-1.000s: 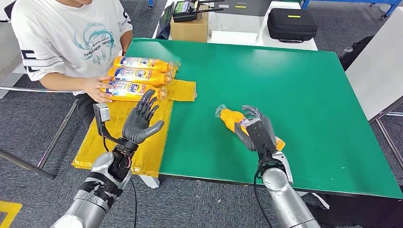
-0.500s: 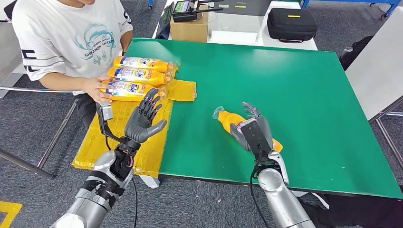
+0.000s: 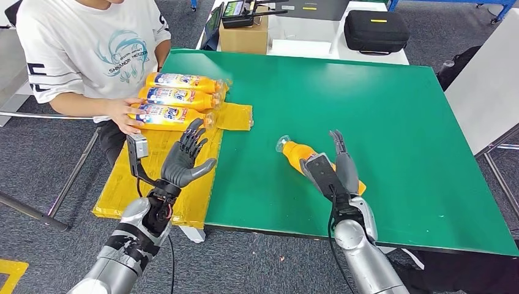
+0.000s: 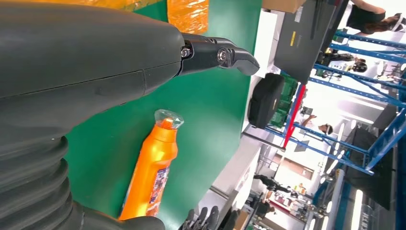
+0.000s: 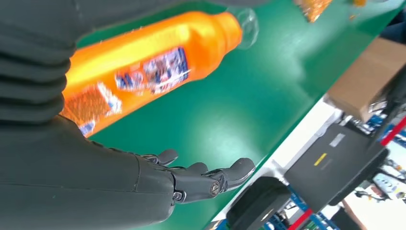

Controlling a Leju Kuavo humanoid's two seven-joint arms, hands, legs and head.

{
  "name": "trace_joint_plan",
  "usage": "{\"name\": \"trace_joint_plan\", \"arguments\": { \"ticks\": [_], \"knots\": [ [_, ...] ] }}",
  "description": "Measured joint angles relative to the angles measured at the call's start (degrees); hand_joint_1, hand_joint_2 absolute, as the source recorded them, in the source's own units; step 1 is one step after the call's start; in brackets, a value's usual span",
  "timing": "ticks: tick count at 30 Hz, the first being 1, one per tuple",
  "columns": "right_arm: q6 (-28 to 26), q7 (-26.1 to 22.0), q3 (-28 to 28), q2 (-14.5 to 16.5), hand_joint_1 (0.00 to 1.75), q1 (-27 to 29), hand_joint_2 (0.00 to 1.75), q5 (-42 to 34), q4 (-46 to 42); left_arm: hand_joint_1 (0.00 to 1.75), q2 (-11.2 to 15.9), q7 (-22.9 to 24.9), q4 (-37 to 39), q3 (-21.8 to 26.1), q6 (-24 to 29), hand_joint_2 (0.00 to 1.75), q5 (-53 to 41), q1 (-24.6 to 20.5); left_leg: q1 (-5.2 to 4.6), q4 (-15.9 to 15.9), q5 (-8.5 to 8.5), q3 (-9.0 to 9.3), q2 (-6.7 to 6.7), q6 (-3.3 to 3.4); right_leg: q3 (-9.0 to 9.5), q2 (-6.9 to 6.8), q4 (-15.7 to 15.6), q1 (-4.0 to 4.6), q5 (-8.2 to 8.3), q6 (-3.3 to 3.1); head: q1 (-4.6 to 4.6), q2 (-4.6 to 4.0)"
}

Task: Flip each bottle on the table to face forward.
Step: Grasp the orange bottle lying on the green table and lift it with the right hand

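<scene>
- Left robot hand (image 3: 185, 157) raised over the yellow sheet (image 3: 160, 177), fingers spread, holding nothing; best kept clear.
- Orange bottle (image 3: 296, 153) lying on the green bench (image 3: 392, 116), cap toward the person (image 3: 85, 49).
- Right robot hand (image 3: 333, 168) above it, fingers apart, no grip yet; better to close round the body before rolling the label up.

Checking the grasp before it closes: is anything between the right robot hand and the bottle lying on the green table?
Nothing visible. The right robot hand is still well above the bottle, fingers apart, with no other thing between them. The table around the bottle is bare green, and the other bottles lie far off by the person.
</scene>
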Motion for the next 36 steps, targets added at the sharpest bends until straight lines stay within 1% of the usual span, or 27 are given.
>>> {"name": "trace_joint_plan", "arguments": {
  "ticks": [4,9,13,21,26,28,30,32,36],
  "knots": [
    [0.3,2.4,-0.7,-0.3,0.0,-0.2,1.75,2.5,1.6,0.0,0.0,0.3,0.0,0.0,-0.2,1.75,-0.3,0.4,0.0,0.0,0.0,0.0,-0.02,0.0,0.01,-0.01,0.0,0.0,0.0,0.0,-0.01,0.01],
    [1.9,5.7,-1.3,-1.0,0.0,-1.2,1.75,6.1,5.6,0.0,0.0,0.8,-0.1,0.1,-1.0,1.75,-0.8,0.9,0.0,0.0,0.0,0.0,-0.01,0.0,0.01,0.0,0.0,0.0,0.0,0.0,0.0,0.0],
    [3.2,7.0,-1.5,-1.3,0.0,-2.1,1.75,7.4,8.3,0.0,0.0,1.0,-0.4,0.4,-1.5,1.75,-0.8,1.4,0.0,0.0,0.0,0.0,-0.01,0.0,0.01,0.0,0.0,0.0,0.0,0.0,-0.01,-0.01],
    [8.7,10.5,-1.6,-1.9,0.0,-5.7,1.75,10.8,14.7,0.0,0.0,1.7,-1.0,1.0,-3.3,1.75,-0.7,2.0,0.0,0.0,0.0,0.0,-0.01,0.0,0.02,0.0,0.0,0.0,0.0,0.0,0.0,0.01],
    [13.5,12.2,-1.1,-2.3,0.0,-9.6,1.75,12.0,19.3,0.0,0.0,1.9,-1.1,1.3,-4.3,1.75,-0.2,2.3,0.0,0.0,0.01,0.04,0.0,0.01,0.05,0.0,0.0,0.0,0.01,0.0,0.0,0.0],
    [14.6,12.5,-0.8,-2.5,0.01,-11.0,1.75,12.2,20.8,0.0,0.0,1.9,-1.1,1.4,-4.5,1.75,-0.1,2.3,0.0,0.0,0.01,0.07,0.0,0.01,0.08,0.0,0.0,0.0,0.01,0.0,0.0,0.01],
    [15.4,12.7,-0.5,-2.6,0.88,-11.9,1.75,12.5,22.1,0.0,0.0,1.9,-1.1,1.5,-4.7,1.75,0.0,2.3,0.0,0.0,0.01,0.08,0.0,0.01,0.09,0.0,0.0,0.0,0.01,0.0,-0.01,0.01],
    [17.6,13.2,0.1,-2.8,1.74,-13.0,1.75,13.2,23.4,0.0,0.0,1.9,-1.1,1.7,-5.2,1.75,0.0,2.3,0.0,0.0,0.01,0.11,0.03,0.01,0.1,0.01,0.0,0.01,0.01,0.0,-0.01,0.0],
    [24.2,13.6,2.7,-3.5,1.75,-16.9,1.75,15.1,27.0,0.0,0.0,1.9,-1.0,2.0,-6.4,1.75,0.2,2.3,0.0,0.0,0.01,0.19,0.19,0.01,0.14,0.03,0.0,0.01,0.07,-0.06,0.01,0.01]
  ]
}}
